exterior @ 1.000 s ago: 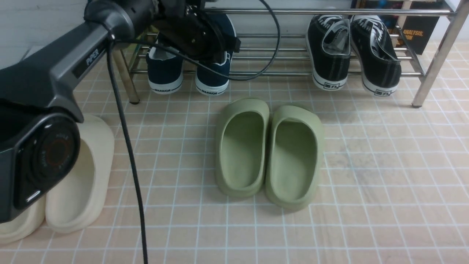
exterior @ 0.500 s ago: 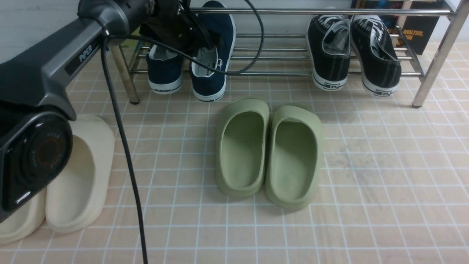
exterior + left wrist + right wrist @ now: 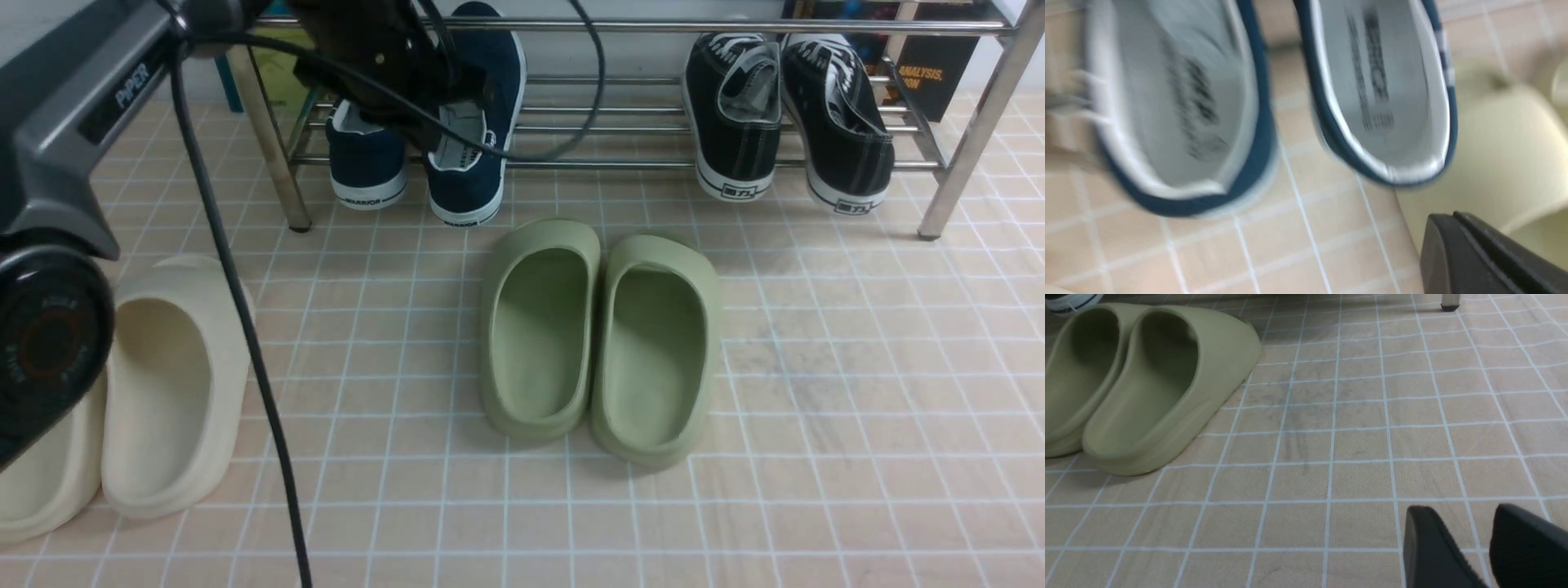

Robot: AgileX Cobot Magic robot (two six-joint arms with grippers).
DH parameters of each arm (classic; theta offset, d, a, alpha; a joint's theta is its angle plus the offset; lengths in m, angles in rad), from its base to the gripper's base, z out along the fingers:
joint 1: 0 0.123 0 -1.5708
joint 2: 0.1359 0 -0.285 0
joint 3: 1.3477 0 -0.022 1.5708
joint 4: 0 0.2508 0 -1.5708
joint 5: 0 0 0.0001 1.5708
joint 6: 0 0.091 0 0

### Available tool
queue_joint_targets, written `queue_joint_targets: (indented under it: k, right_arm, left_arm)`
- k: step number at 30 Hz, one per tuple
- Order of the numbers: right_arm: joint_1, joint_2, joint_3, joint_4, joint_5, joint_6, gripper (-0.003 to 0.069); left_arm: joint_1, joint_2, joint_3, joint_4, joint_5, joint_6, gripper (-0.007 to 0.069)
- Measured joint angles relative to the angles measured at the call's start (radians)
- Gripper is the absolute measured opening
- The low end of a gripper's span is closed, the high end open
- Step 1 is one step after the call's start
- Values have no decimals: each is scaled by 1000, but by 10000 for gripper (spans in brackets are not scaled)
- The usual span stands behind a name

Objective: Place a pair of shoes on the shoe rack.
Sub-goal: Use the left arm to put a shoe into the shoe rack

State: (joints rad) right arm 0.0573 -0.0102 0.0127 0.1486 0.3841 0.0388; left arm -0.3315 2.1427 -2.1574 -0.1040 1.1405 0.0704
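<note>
Front view from between the arms, over a tiled floor. A chrome shoe rack (image 3: pixel 653 164) runs across the far side. The pair of shoes (image 3: pixel 469 175), navy slip-ons with white soles, lies at the rack's left end, toes in and heels hanging over its front bar. The shoe nearer the rack's middle juts out further than its mate. Black lace-up sneakers (image 3: pixel 735 122) sit at the right end. Green clogs (image 3: pixel 596 343) and cream clogs (image 3: pixel 171 384) stand on the floor in front.

The left arm reaches over the navy pair. In its blurred wrist view, the left gripper (image 3: pixel 1457 228) appears to have its fingers pressed together on nothing, above the shoes' open collars. The right gripper (image 3: pixel 1457 522) hangs over bare tiles with its fingers parted and empty.

The pair is still uneven, so the step is likely adjusting the shoes. The left gripper should open and go back to the navy shoes to line them up, keeping the fingers and the trailing cable (image 3: pixel 237 310) off the heel collars. A snag could drag the overhanging shoe off the front bar.
</note>
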Motion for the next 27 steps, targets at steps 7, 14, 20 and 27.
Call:
queue_joint_targets:
  k: [7,14,20,27]
  right_arm:
    - [0,0,0,0,0,0,238]
    - [0,0,0,0,0,0,238]
    - [0,0,0,0,0,0,238]
    - [0,0,0,0,0,0,238]
  left_arm:
    - [0,102,0,-26,42,88,23]
    - [0,123,1,68,-106,-16,30]
    - [-5,109,3,71,-180,-93,40]
    - [-8,96,4,78,-262,-100,43]
